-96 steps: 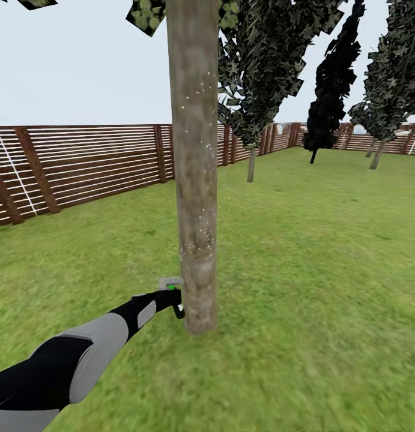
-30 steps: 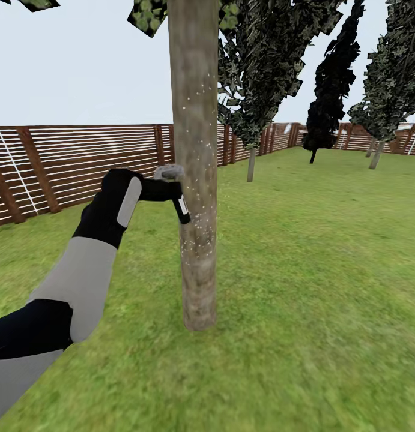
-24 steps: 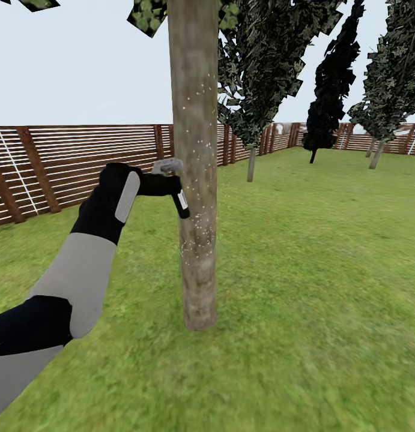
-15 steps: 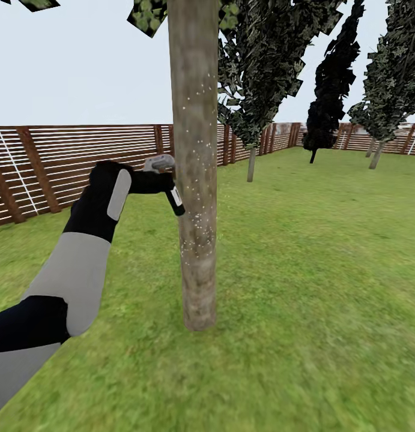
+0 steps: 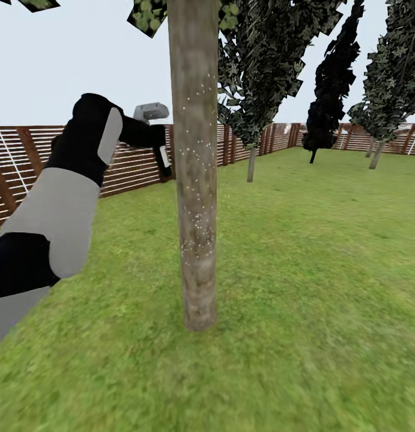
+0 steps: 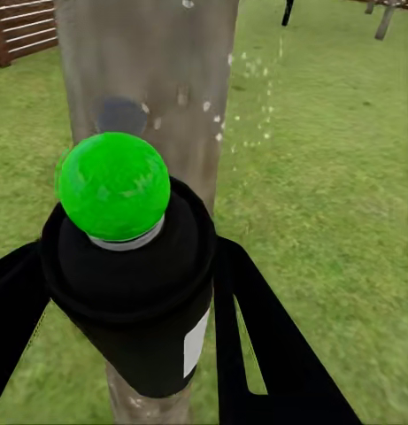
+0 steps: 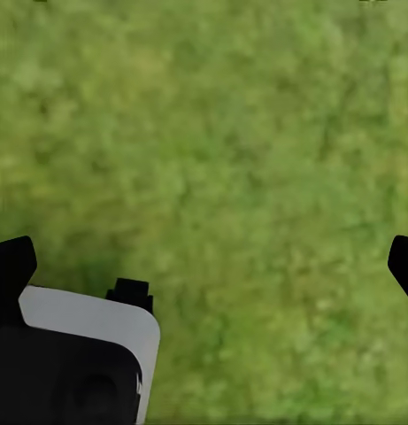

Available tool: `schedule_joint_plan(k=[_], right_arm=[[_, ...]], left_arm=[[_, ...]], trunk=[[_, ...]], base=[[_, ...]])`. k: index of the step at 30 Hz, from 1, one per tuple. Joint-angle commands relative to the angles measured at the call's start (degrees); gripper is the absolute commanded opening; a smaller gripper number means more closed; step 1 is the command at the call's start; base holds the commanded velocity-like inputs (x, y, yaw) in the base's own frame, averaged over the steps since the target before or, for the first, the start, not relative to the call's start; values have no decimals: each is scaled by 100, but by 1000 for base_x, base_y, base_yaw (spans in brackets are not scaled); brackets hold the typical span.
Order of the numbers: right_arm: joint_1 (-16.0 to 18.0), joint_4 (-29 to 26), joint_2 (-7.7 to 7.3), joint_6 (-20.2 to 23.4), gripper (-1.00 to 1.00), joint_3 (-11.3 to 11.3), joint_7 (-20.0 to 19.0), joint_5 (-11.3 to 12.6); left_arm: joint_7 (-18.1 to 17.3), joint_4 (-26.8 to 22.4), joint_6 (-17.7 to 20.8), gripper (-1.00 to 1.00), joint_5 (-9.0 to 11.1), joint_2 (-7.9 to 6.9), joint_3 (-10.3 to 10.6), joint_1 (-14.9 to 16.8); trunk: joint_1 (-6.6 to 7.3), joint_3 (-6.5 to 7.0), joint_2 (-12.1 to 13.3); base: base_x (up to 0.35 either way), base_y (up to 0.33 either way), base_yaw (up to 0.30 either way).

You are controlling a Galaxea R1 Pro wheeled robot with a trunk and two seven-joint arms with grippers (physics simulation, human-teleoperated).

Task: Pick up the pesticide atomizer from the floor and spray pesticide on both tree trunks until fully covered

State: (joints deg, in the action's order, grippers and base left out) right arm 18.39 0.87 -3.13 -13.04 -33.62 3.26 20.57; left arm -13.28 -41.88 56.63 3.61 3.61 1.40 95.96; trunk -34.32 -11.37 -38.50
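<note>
As we looked along the left claw (image 6: pixel 124 292), it pinched the atomizer (image 6: pixel 133 266) with its green nozzle (image 6: pixel 113 186) facing the tree trunk (image 5: pixel 194 162) just ahead. Its long axis ran vertical. Our right claw (image 7: pixel 204 266) hung spread above grass (image 7: pixel 239 133).

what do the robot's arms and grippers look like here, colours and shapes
The left arm has rounded black segments alternating with light grey shell panels, and a small grey box by the wrist. The left gripper has flat, matte black fingers, one with a slot cut through. The right gripper's black fingertips flank a white-topped black block.
</note>
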Motion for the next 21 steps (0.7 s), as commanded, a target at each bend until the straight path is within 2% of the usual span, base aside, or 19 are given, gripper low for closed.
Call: schedule_joint_plan(k=[1,10,12,16,19,21], right_arm=[[4,9,4,-23,100,-48,8,39],[1,9,14,-23,100,-48,8,40],[2,9,14,-23,100,-48,8,39],[0,9,14,-23,100,-48,8,40],[0,9,14,-23,100,-48,8,37],[1,9,14,-23,100,-48,8,36]], left_arm=[[18,73,23,-100,18,0,9,130],[18,156,23,-100,17,-8,-25,256],[18,187,20,-100,17,-71,-51,256],[25,526,2,-100,24,-105,-53,256],[20,705,2,-100,25,-42,-51,256],[27,1161,-18,-100,28,65,-52,256]], trunk=[[-3,-11,-6],[-3,-11,-6],[-3,-11,-6],[-3,-11,-6],[-3,-11,-6],[-3,-11,-6]], base=[[0,0,0],[0,0,0],[0,0,0],[-118,0,0],[-200,-24,0],[-73,-125,0]])
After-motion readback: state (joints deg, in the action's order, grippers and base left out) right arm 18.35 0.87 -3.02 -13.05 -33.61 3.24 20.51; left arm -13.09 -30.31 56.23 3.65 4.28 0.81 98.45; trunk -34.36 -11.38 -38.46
